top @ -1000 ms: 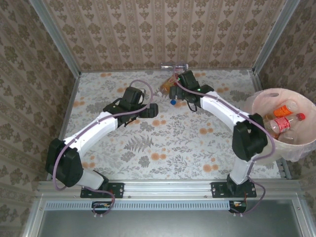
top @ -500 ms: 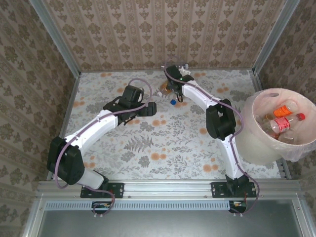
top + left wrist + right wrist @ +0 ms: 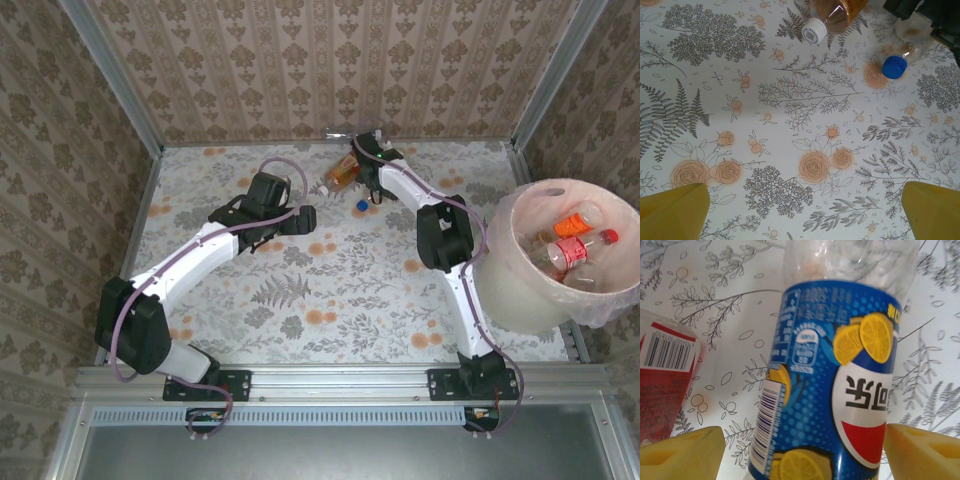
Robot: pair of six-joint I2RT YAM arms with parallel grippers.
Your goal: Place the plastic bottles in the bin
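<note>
Fingers (image 3: 680, 452) of the right gripper (image 3: 805, 430) stand spread either side of the blue-labelled cola bottle (image 3: 830, 370) on the table (image 3: 730, 300), well apart from the bin (image 3: 520, 300), one pad not touching, so an uneven squeeze could roll it against the red-labelled bottle (image 3: 662, 390) just beside.

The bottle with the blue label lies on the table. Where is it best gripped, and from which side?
Grip the blue-label bottle at its labelled middle, from above, one finger on each long side. It lies on its side and that section is straight and round. The right gripper straddles it there; mind the red-label bottle close by.
</note>
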